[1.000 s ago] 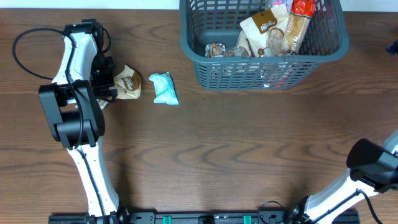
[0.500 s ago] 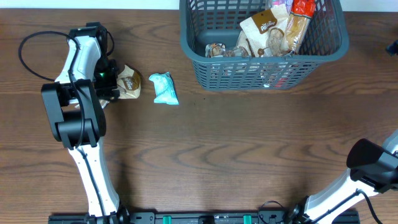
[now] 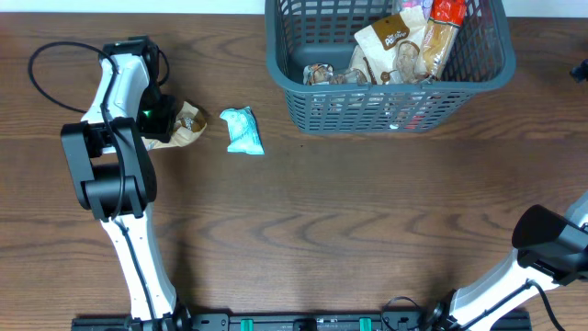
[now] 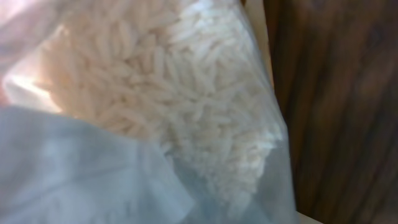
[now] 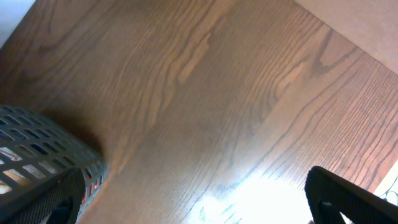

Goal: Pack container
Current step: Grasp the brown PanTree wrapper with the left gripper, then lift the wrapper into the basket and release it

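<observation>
The table [image 3: 367, 230] is carrying the container [image 3: 292, 85] at its far edge, partly filled. The right gripper [image 5: 193, 180] is hanging spread and empty beside it. The left gripper [image 3: 158, 118] is pressing at a rice packet [image 3: 190, 122]; clenched or not, I cannot tell. A shallow pinch is risking the slack bag slipping free, or shoving the teal packet [image 3: 243, 131].

Our left arm [image 3: 103, 175] rises from its base, folds at the elbow and doubles back. Its wrist is bent so that the left gripper [image 3: 158, 118] points down beside its own forearm. We cannot tell how its jaws stand. Our right arm [image 3: 542, 244] sits folded, well apart from it. The right gripper [image 3: 580, 70] shows only as a dark tip, with two fingers [image 5: 348, 199] edging its wrist view.
</observation>
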Controlling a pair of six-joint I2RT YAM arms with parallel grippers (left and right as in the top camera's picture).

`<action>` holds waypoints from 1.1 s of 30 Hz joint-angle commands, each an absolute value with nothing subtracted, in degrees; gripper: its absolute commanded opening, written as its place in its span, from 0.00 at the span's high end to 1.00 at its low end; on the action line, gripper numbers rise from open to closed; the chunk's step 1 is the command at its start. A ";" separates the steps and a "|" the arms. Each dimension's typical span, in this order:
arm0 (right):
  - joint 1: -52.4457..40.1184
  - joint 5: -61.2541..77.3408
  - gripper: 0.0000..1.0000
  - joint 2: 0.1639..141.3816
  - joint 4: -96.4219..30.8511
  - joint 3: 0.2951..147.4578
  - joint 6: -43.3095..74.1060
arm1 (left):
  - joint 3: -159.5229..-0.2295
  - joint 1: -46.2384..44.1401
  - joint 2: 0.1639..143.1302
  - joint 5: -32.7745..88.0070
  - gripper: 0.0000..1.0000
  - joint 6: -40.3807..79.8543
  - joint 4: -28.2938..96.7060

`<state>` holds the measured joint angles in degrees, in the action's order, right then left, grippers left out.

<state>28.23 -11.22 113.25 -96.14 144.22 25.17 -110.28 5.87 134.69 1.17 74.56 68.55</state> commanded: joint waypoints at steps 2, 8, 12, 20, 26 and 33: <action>29.06 -12.01 0.01 113.16 -96.01 144.03 24.60 | -111.77 3.55 125.08 -2.72 0.94 63.96 68.75; 29.06 -12.01 0.01 113.16 -96.03 144.03 24.60 | -115.61 -2.02 109.06 -5.85 0.94 52.53 61.25; 29.06 -12.01 0.01 113.16 -96.03 144.03 24.60 | -117.71 -8.16 99.20 -5.13 0.94 45.87 50.74; 29.06 -12.01 0.01 113.16 -96.03 144.03 24.60 | -117.82 -25.41 93.30 -3.03 0.94 37.74 26.87; 29.06 -12.01 0.01 113.16 -96.03 144.03 24.60 | -117.82 -32.88 98.56 -3.05 0.94 39.16 19.20; 29.06 -12.01 0.01 113.16 -96.01 144.03 24.60 | -117.82 -33.19 106.30 -3.07 0.94 41.71 18.72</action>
<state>28.23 -11.25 113.25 -96.14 144.22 25.17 -117.16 -33.67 105.51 -2.79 40.71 19.66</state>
